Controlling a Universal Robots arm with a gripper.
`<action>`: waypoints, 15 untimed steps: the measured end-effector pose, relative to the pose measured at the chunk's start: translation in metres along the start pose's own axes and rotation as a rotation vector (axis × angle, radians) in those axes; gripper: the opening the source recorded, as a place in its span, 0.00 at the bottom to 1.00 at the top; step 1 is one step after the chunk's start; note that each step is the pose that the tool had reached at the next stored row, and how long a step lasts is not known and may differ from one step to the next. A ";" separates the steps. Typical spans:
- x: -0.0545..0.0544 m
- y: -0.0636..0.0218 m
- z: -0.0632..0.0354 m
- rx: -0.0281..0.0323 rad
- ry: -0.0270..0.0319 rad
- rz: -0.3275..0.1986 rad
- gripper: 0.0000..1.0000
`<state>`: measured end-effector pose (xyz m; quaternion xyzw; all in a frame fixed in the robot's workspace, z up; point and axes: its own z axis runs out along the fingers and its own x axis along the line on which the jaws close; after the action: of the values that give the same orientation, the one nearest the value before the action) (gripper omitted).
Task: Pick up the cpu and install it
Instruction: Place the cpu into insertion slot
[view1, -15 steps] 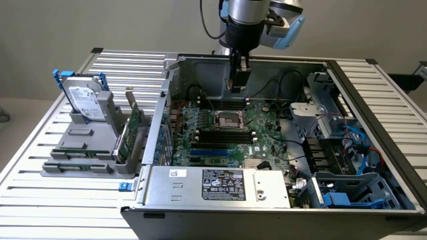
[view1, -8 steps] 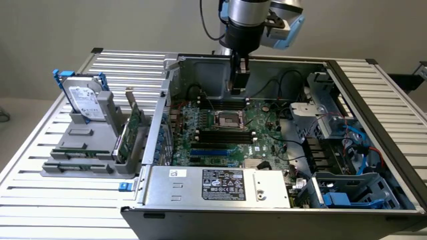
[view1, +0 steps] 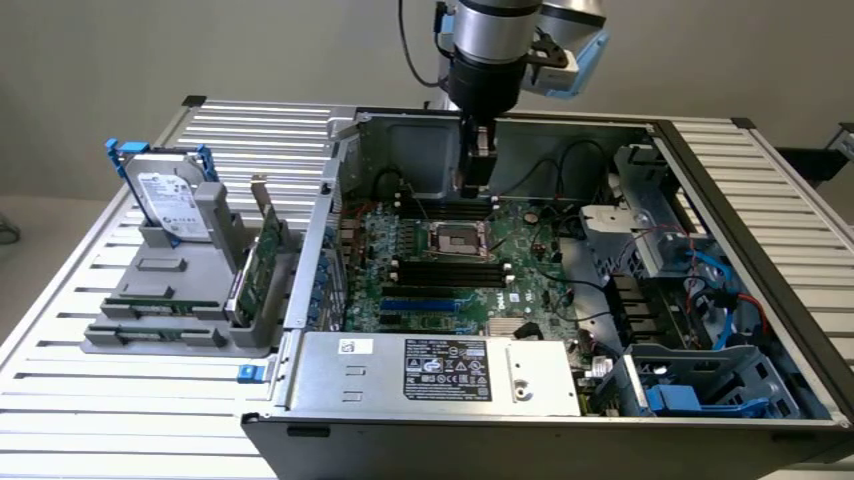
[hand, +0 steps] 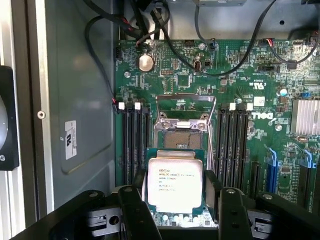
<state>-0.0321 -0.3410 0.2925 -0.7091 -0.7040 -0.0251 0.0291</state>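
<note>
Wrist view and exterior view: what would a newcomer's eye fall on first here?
The silver-topped cpu, gripped in the claw, hangs over the green motherboard near its open socket. The open computer case dominates, with an upright hard drive on the exterior view's left.

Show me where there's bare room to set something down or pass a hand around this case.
Bare table slats lie in front of the grey holder, at the exterior view's left, and behind it beside the case. The open socket is bare. Crowded: cables at the case's end on that view's right, and around the gripper holding the cpu.
</note>
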 end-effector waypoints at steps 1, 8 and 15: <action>0.000 -0.0007 0.0018 -0.0006 0.0000 0.006 0.55; -0.001 -0.0050 0.0145 -0.0041 0.0003 0.037 0.55; -0.002 -0.0050 0.0271 -0.0099 -0.0004 0.037 0.55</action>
<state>-0.0373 -0.3410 0.2654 -0.7223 -0.6905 -0.0280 0.0259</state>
